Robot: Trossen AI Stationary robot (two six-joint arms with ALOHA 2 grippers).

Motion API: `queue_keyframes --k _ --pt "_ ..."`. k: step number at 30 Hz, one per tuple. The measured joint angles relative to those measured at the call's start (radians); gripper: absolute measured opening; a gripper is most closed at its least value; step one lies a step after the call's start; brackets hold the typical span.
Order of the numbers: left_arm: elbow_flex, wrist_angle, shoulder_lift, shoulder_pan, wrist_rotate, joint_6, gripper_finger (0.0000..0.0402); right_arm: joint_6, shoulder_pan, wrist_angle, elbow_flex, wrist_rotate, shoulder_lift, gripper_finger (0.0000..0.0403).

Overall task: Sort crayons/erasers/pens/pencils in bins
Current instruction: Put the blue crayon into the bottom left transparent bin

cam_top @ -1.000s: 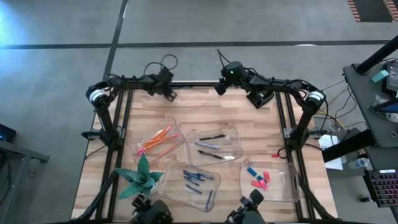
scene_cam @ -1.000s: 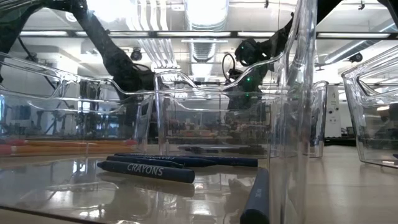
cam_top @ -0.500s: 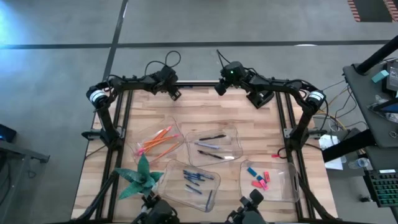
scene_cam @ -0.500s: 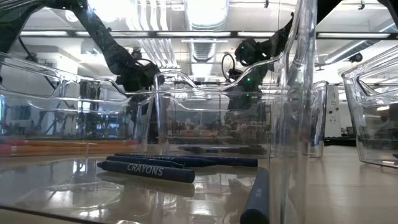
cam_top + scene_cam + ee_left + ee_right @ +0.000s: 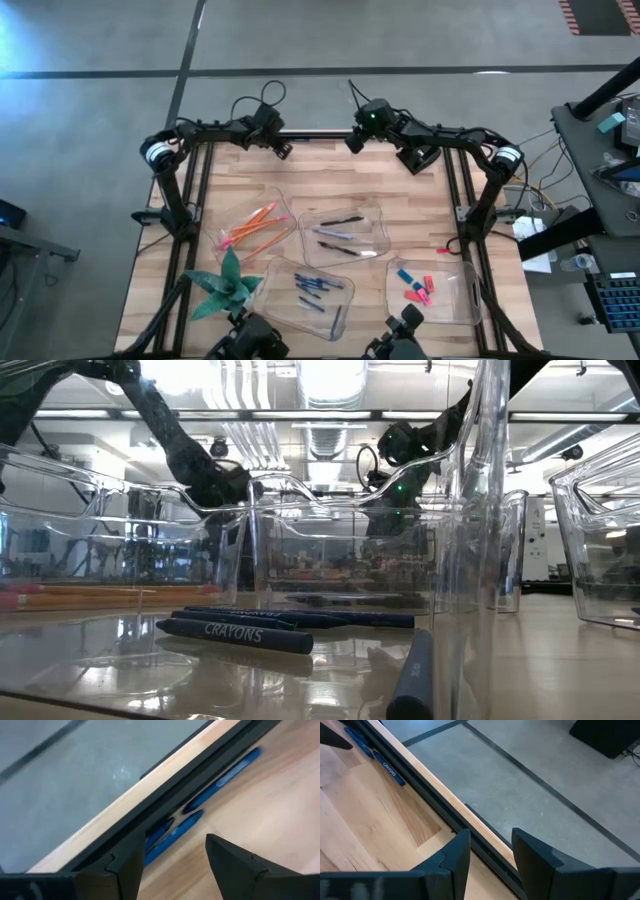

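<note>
My left gripper (image 5: 282, 148) is open and empty low over the table's far edge. Between and beyond its fingers (image 5: 175, 865) blue crayons (image 5: 220, 777) lie on the wood along the dark edge rail. My right gripper (image 5: 352, 141) is open and empty at the far edge too (image 5: 491, 855), and the same crayons (image 5: 390, 770) show ahead of it. Four clear bins stand nearer. One holds orange and red pencils (image 5: 252, 225), one dark pens (image 5: 343, 235), one blue crayons (image 5: 312, 288), one pink, red and blue erasers (image 5: 415, 286).
A green folded-paper plant (image 5: 225, 283) stands at the near left. A small red eraser (image 5: 443, 249) lies on the table by the right frame post. Bare wood lies between the bins and the far edge. Black frame rails run along the table's sides.
My left gripper has gone a little toward the table's right edge along the far rail, still open.
</note>
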Motion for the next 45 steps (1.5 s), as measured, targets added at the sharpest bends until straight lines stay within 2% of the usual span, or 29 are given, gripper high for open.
queue_keyframes --k 16,19,21,36,40,45 --pt "0.000 0.018 0.045 0.012 0.009 0.002 0.0196 0.000 0.000 0.000 0.000 0.000 0.000 0.0137" --pt "0.002 0.010 0.053 0.014 0.044 0.003 0.0196 -0.001 0.000 0.000 0.000 0.000 0.000 0.0137" --pt "0.000 -0.015 0.057 0.014 0.075 0.002 0.0196 0.000 0.000 0.000 0.000 0.000 0.000 0.0137" --pt "-0.006 -0.146 0.010 -0.005 0.081 0.012 0.0195 -0.012 0.000 0.000 0.000 0.000 0.000 0.0137" --pt "-0.010 -0.152 0.009 -0.005 0.082 0.012 0.0174 -0.012 0.000 -0.001 0.000 0.000 0.000 0.0137" --pt "-0.010 -0.192 0.006 -0.009 0.083 0.032 0.0119 -0.011 0.000 0.000 0.000 0.000 0.000 0.0137"
